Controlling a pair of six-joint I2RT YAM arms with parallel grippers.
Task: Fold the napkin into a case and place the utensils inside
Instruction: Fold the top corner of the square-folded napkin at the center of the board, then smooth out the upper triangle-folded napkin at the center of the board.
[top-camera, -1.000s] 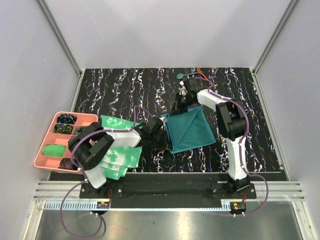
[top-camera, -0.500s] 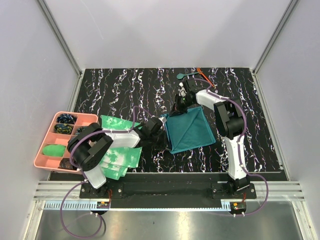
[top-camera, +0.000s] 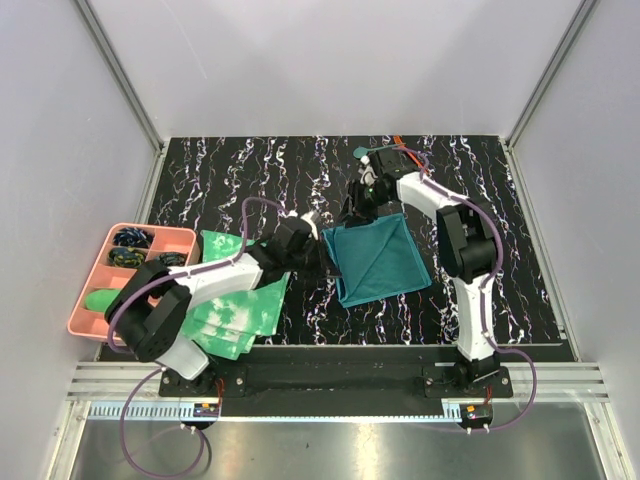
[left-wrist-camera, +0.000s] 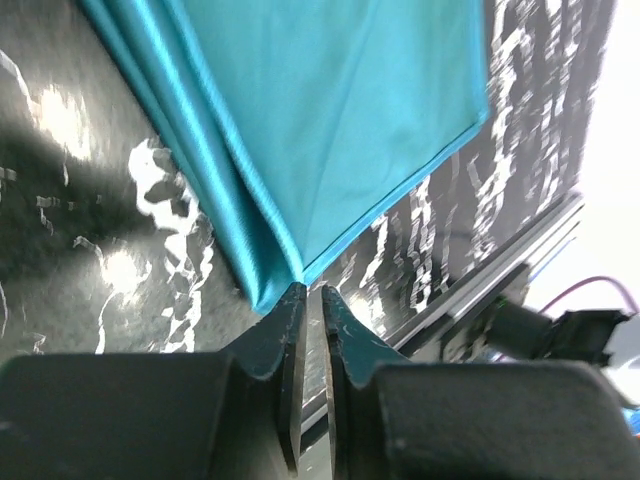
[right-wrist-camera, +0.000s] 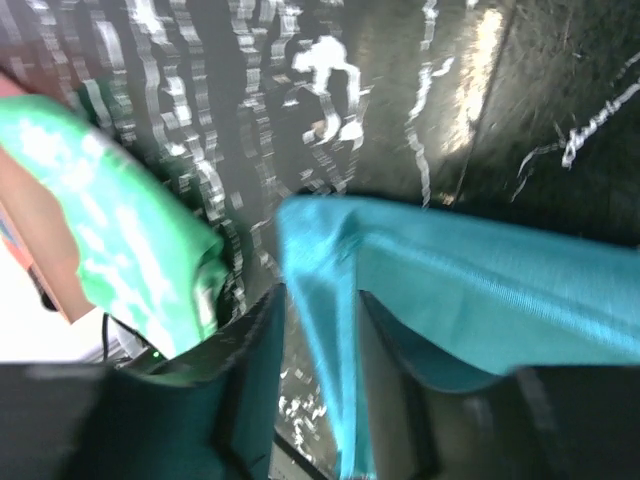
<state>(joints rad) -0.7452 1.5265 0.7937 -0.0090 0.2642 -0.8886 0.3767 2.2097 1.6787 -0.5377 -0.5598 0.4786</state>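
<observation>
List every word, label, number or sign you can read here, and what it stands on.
Nothing can be read in any view.
Stickers below the arm bases: too small to read.
Marked strip along the front rail: ticks only, no legible digits.
Napkin, pink tray, green cloths: no print visible.

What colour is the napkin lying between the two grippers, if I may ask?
The napkin is plain teal, clearest in the left wrist view.

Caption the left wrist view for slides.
Left gripper, jaws a slit apart, at a corner of the folded teal napkin on the black marbled table.
</observation>
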